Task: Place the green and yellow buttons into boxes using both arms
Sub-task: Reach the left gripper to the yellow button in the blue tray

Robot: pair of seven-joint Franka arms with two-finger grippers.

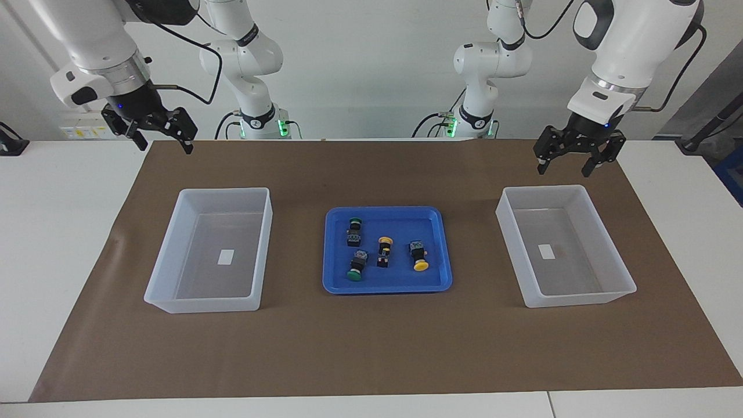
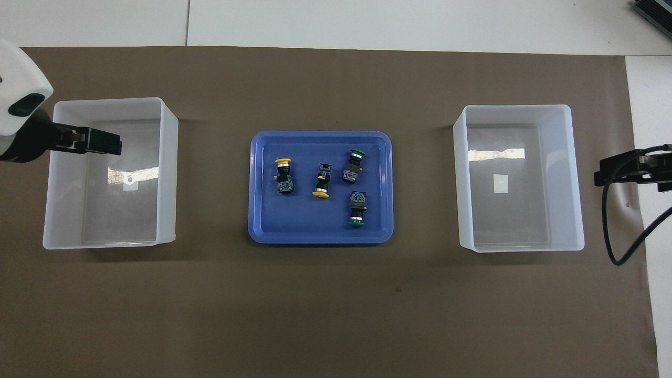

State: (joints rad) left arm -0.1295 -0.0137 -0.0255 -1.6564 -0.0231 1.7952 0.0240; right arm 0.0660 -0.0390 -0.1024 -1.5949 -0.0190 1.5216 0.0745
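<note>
Two green buttons [image 1: 354,229] [image 1: 357,266] and two yellow buttons [image 1: 384,251] [image 1: 419,255] lie on their sides in the blue tray [image 1: 388,286]. In the overhead view the green ones [image 2: 354,164] [image 2: 357,209] and the yellow ones [image 2: 283,176] [image 2: 322,181] lie apart from each other. One box [image 1: 566,188] stands toward the left arm's end, the other box [image 1: 226,190] toward the right arm's end; both hold only a white label. My left gripper [image 1: 564,168] is open and empty, raised over its box's rim. My right gripper [image 1: 165,145] is open and empty, raised over the mat beside its box.
A brown mat [image 1: 371,348] covers the table's middle, with white table [image 1: 52,232] around it. The blue tray [image 2: 320,237] sits midway between the boxes [image 2: 168,173] [image 2: 514,107]. The left gripper [image 2: 113,143] and right gripper [image 2: 601,176] show at the overhead view's sides.
</note>
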